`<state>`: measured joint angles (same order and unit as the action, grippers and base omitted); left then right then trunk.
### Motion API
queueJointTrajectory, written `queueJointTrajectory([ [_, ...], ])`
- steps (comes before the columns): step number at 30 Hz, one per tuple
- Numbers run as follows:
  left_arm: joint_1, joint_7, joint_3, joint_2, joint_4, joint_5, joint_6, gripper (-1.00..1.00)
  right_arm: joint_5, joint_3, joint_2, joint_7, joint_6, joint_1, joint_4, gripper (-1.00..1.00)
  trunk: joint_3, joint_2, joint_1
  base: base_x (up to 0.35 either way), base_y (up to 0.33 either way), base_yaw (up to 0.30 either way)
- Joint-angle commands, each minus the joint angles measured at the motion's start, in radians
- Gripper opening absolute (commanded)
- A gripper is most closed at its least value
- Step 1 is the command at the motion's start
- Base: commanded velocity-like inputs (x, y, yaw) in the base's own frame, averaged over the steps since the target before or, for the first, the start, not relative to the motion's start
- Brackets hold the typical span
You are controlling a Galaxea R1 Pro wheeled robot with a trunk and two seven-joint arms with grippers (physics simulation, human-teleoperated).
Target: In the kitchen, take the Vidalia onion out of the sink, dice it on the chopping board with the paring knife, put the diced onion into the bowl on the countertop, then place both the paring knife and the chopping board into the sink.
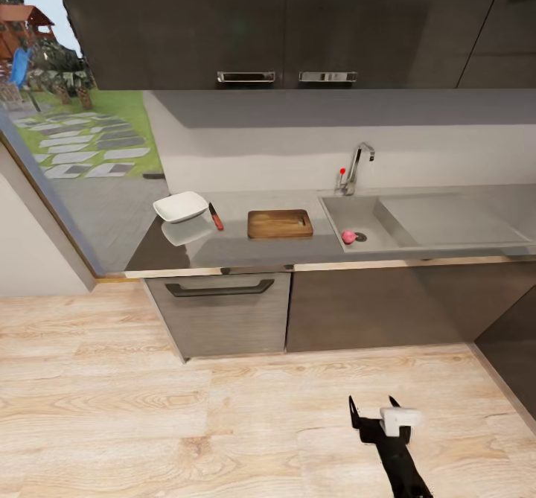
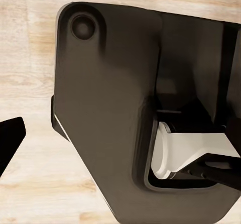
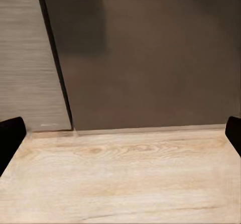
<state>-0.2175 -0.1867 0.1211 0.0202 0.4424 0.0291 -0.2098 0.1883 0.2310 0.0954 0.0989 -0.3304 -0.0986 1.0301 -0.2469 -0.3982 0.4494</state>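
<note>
Right arm (image 1: 398, 457): matte black, w/ white boxy block near wrist. Right gripper (image 1: 374, 406): two slim black pointed fingers. Left wrist view: big black rounded housing (image 2: 108, 93), round recess, white cylindrical part inside.

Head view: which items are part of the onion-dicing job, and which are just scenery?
Job items:
onion in the sink
chopping board
paring knife
bowl
countertop

Scenery:
tap
upper cabinets
drawer front with dark handle
wooden floor
window with garden view
</note>
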Motion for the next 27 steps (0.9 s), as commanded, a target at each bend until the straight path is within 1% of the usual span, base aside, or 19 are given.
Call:
queueJointTrajectory([
  [1,0.000,-0.010,0.008,0.001,0.001,0.003,0.001,1.00,0.005,0.005,0.010,0.016,-0.012,0.000,0.008,1.00,-0.002,-0.002,0.001,0.000,0.000,0.000],
  [3,0.000,-0.010,0.008,0.001,0.001,0.003,0.001,1.00,0.007,0.005,0.026,0.037,-0.048,0.008,0.022,1.00,-0.002,-0.002,0.001,0.000,0.000,0.000],
  [6,0.000,-0.010,0.008,0.001,0.001,0.003,0.001,1.00,0.009,0.005,0.038,0.060,-0.105,0.036,0.033,1.00,-0.002,-0.002,0.001,0.000,0.000,0.000],
  [7,0.000,-0.010,0.008,0.001,0.001,0.003,0.001,1.00,0.009,0.005,0.043,0.066,-0.131,0.055,0.041,1.00,-0.002,-0.002,0.001,0.000,0.000,0.000],
  [8,0.000,-0.010,0.008,0.001,0.001,0.003,0.001,1.00,0.009,0.005,0.047,0.069,-0.142,0.065,0.048,1.00,-0.002,-0.002,0.001,0.000,0.000,0.000],
  [9,0.000,-0.010,0.008,0.001,0.001,0.003,0.001,1.00,0.010,0.005,0.056,0.073,-0.160,0.089,0.068,1.00,-0.002,-0.002,0.001,0.000,0.000,0.000],
  [11,0.000,-0.010,0.008,0.001,0.001,0.003,0.001,1.00,0.010,0.005,0.067,0.076,-0.173,0.118,0.094,1.00,-0.002,-0.002,0.001,0.000,0.000,0.000],
  [12,0.000,-0.010,0.008,0.001,0.001,0.003,0.001,1.00,0.010,0.005,0.078,0.081,-0.183,0.153,0.126,1.00,-0.002,-0.002,0.001,0.000,0.000,0.000],
  [13,0.000,-0.010,0.008,0.001,0.001,0.003,0.001,1.00,0.011,0.005,0.079,0.085,-0.186,0.172,0.142,1.00,-0.002,-0.002,0.001,0.000,0.000,0.000],
  [14,0.000,-0.010,0.008,0.001,0.001,0.003,0.001,1.00,0.011,0.005,0.079,0.095,-0.191,0.207,0.168,1.00,-0.002,-0.002,0.001,0.000,0.000,0.000],
  [16,0.000,-0.010,0.008,0.001,0.001,0.003,0.001,1.00,0.012,0.005,0.079,0.107,-0.194,0.234,0.184,1.00,-0.002,-0.002,0.001,0.000,0.000,0.000],
  [18,0.000,-0.010,0.008,0.001,0.001,0.003,0.001,1.00,0.024,0.007,0.079,0.128,-0.192,0.263,0.192,1.00,-0.002,-0.002,0.001,0.000,0.000,0.000],
  [23,0.000,-0.010,0.008,0.001,0.011,0.003,0.001,1.00,0.040,0.014,0.079,0.139,-0.187,0.279,0.144,1.00,-0.002,-0.002,0.001,0.000,0.000,0.000],
  [27,0.000,0.000,0.008,0.001,0.058,0.003,0.004,1.00,0.043,0.018,0.079,0.138,-0.185,0.282,0.083,1.00,-0.002,-0.002,0.001,0.000,0.000,0.000],
])
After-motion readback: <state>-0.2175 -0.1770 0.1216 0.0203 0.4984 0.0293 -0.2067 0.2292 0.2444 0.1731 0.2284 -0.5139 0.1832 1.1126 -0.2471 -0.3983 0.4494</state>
